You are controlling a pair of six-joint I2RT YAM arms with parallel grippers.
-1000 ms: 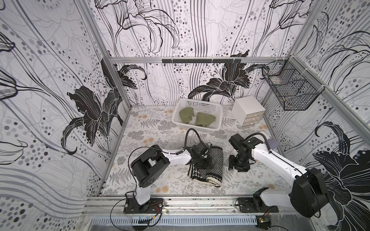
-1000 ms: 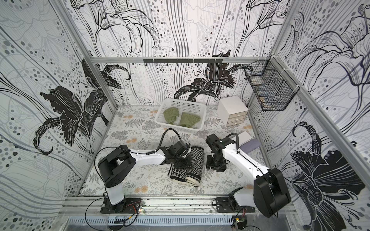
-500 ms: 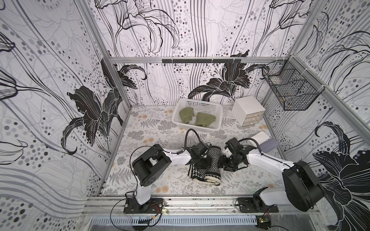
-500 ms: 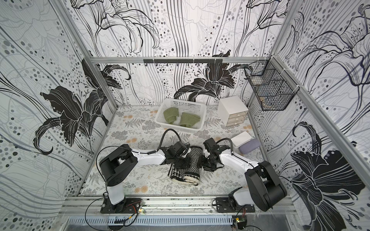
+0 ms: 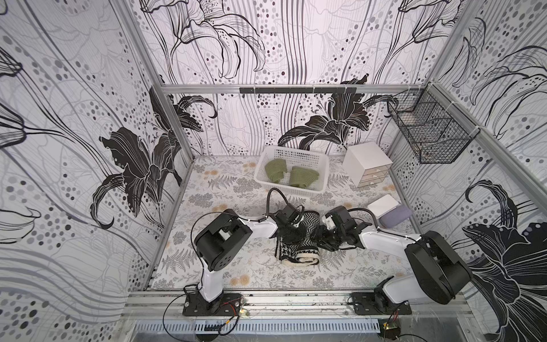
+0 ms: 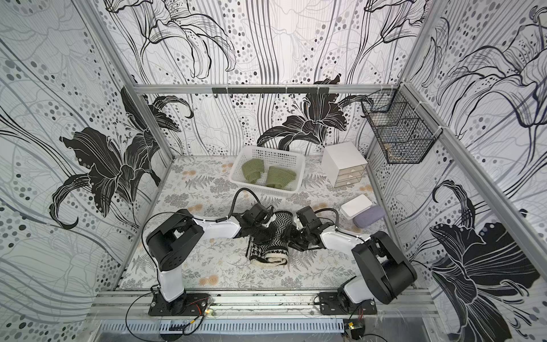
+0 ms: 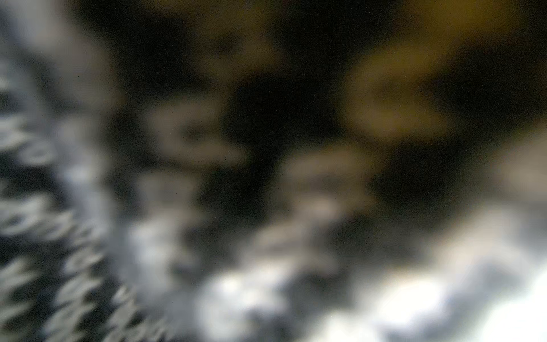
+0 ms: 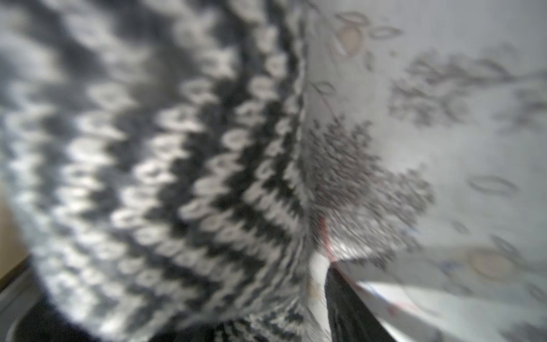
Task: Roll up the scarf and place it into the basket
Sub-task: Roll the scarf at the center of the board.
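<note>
Scarf (image 5: 299,251): black-and-white knit, part rolled, on tabletop (image 5: 236,189). Left tool (image 5: 291,229): closed, against scarf. Right tool (image 5: 321,238): at scarf's opposite side, opening unclear.

No text, label, brand, number or sign can be read. The white perforated plastic basket (image 5: 299,154), the small white drawer box (image 5: 364,155) and the patterned walls (image 5: 266,44) show only plain surfaces or drawn flowers. Both wrist views are blurred.

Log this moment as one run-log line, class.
white basket: two green knit rolls | scarf: partly rolled, outside basket | left gripper: shut, on scarf | right gripper: open, beside scarf
</note>
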